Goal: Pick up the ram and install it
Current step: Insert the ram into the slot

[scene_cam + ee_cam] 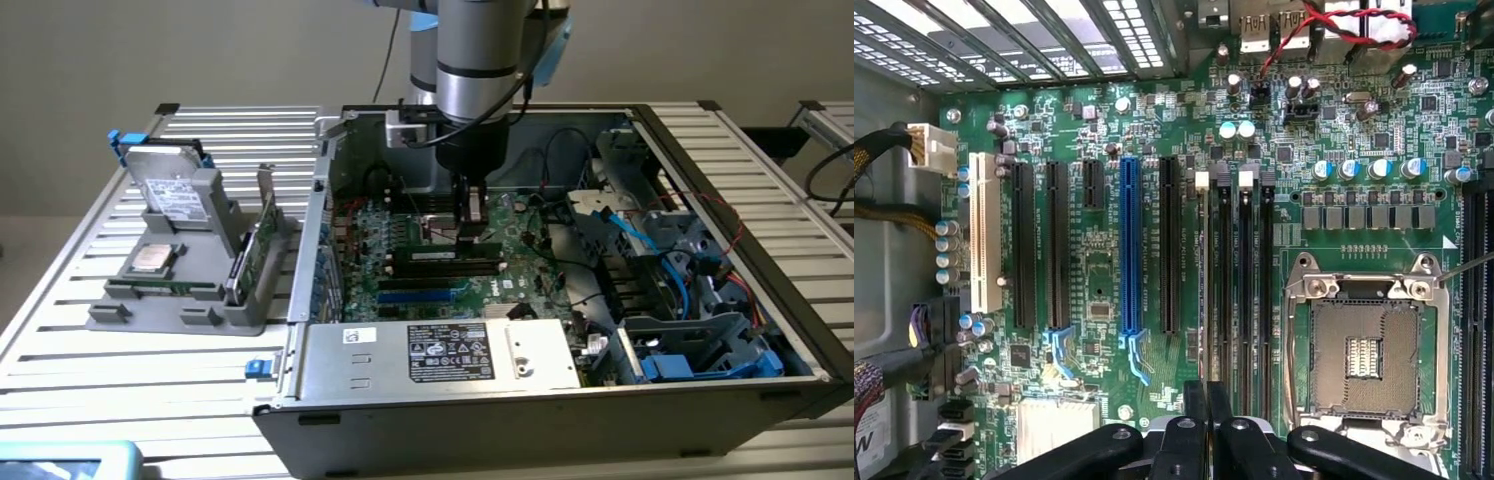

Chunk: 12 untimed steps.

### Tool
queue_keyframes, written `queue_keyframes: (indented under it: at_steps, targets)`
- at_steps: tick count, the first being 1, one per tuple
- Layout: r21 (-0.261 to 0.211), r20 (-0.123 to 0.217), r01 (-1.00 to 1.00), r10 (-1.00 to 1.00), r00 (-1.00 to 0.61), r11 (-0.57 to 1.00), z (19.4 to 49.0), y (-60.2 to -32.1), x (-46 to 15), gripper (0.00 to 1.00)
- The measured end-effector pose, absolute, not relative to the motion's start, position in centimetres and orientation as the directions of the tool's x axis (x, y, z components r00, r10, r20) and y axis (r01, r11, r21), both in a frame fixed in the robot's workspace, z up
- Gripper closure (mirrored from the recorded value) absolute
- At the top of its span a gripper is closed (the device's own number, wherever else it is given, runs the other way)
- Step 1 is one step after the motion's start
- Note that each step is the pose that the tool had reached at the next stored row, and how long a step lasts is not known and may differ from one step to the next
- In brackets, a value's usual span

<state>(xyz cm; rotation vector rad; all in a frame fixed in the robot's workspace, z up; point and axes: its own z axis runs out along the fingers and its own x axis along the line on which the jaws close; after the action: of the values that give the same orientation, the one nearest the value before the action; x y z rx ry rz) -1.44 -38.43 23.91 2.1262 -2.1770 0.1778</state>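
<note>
Dark-green board seen edge-on: that is the ram [1203, 290], a thin strip running out ahead of my end effector [1204, 392], whose fingers are clenched with the stick pinched between them, as far as I can judge. It lies along the memory slot farthest from the CPU socket [1364, 350], beside the three other memory slots [1246, 270]. Whether its lower edge has already entered the slot I cannot tell.

In the exterior view I hang inside the open case [534, 420], straight over the motherboard [400, 255]. The grey parts rack [160, 300] sits on the counter [67, 340] toward nine o'clock of the case.

To do this step well, I judge the stick must stand upright and parallel to the slot along its whole length, with the white latch [1202, 180] at the far end standing open. Pressure should go straight down and evenly on both ends, because a tilted push would seat one end and lift the other. The grip should hold firm so the thin board does not pivot between the fingers.
</note>
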Motion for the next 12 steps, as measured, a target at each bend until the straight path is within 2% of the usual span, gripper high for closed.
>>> queue_keyframes:
  at_steps: [12]
  targets:
    - [-0.015,0.143,-1.0,-0.989,-0.024,0.022,23.51,-38.7,-1.44,0.88]
